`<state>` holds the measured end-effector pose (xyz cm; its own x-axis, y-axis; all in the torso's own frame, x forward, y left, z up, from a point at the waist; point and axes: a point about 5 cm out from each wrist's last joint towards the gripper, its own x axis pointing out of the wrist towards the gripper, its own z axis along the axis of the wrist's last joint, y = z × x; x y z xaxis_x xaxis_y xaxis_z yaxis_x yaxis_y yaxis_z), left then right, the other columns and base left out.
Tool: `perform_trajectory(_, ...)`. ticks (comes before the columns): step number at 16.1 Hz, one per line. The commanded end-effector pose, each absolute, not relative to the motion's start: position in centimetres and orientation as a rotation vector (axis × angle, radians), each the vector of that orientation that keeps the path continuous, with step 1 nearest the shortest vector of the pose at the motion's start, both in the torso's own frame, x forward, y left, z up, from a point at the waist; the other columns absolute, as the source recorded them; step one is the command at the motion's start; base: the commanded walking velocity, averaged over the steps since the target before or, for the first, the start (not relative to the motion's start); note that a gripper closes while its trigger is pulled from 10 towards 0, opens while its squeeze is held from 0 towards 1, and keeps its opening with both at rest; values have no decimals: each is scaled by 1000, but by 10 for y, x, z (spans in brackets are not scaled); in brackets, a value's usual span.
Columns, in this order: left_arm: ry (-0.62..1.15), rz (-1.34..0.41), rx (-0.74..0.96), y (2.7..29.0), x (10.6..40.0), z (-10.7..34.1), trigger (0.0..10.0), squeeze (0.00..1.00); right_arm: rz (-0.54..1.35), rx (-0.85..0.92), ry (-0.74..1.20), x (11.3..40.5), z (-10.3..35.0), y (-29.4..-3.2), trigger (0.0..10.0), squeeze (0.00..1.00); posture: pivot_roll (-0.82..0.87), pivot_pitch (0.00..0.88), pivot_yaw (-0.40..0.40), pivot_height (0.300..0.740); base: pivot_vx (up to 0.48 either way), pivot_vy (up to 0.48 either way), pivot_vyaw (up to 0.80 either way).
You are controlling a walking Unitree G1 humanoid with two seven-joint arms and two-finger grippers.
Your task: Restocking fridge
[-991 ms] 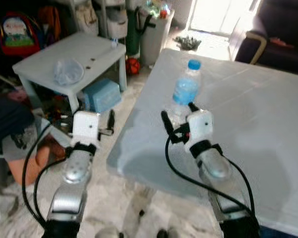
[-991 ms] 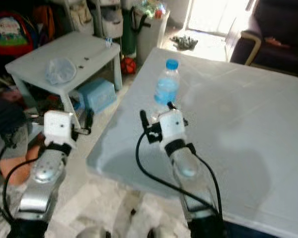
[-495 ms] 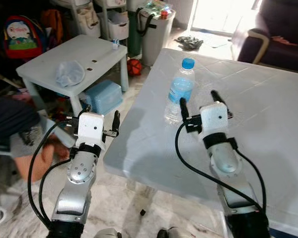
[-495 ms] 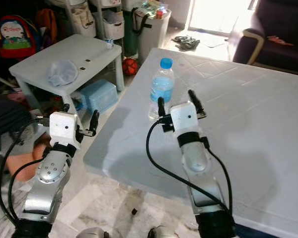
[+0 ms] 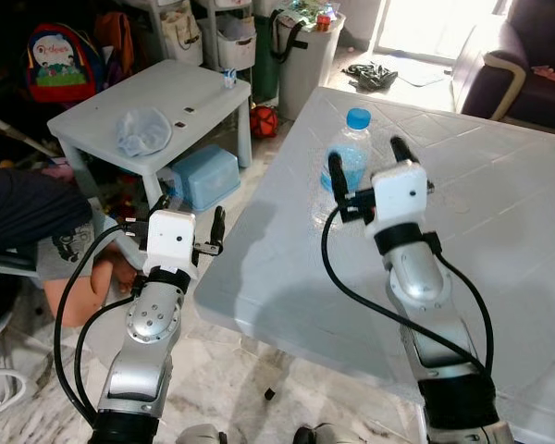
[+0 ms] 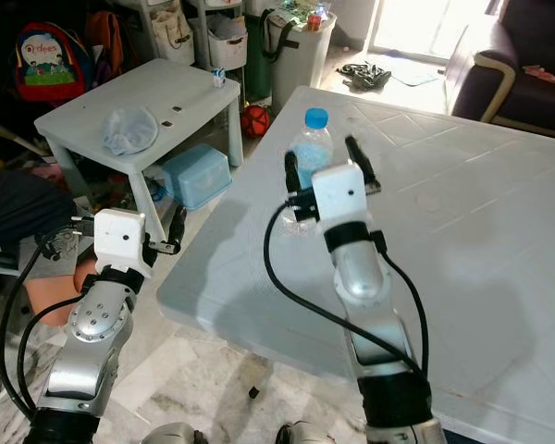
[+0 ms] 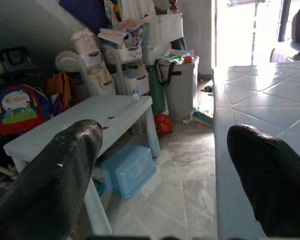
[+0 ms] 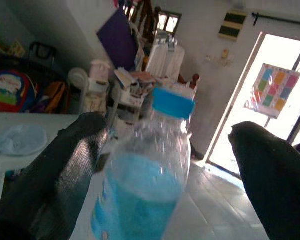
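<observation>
Table (image 5: 499, 231): large, pale, tiled top; bottle stands near its left edge.
Small table (image 5: 139, 102): low, white, well apart to the left.
Right gripper (image 5: 363, 168): fingers spread wide, just before the bottle, not touching.
Left gripper (image 5: 189, 222): fingers parted, beside the table edge.
Water bottle (image 5: 350, 159): upright, blue cap.

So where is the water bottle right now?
The water bottle stands upright near the left edge of the white table, just ahead of the open right hand.
</observation>
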<state>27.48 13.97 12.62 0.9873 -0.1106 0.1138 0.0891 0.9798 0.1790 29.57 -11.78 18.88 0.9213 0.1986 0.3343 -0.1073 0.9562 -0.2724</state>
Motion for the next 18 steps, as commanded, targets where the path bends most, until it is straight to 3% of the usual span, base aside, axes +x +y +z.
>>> perform_trajectory(1,-142,-110,180,138,276,131,10000,0,164,-243,-384,296,195,-117,10000,0,70,26,-46,740,0,0,0)
perform_trajectory(9,-130,-113,185,137,276,128,10000,0,118,-155,-361,326,207,-127,10000,0,73,31,-47,740,0,0,0)
perform_trajectory(15,-123,-123,190,135,276,127,10000,0,197,-84,-298,344,204,-117,10000,0,78,36,-46,740,0,0,0)
perform_trajectory(16,-124,-125,193,134,276,127,10000,0,208,-73,-286,347,204,-114,9333,0,80,36,-46,740,0,0,0)
perform_trajectory(17,-125,-125,195,135,277,127,10000,0,212,-60,-274,350,204,-112,7176,0,83,36,-47,740,0,0,0)
perform_trajectory(18,-127,-122,200,136,278,129,10000,0,214,-62,-272,352,206,-112,4314,0,88,37,-49,740,0,0,0)
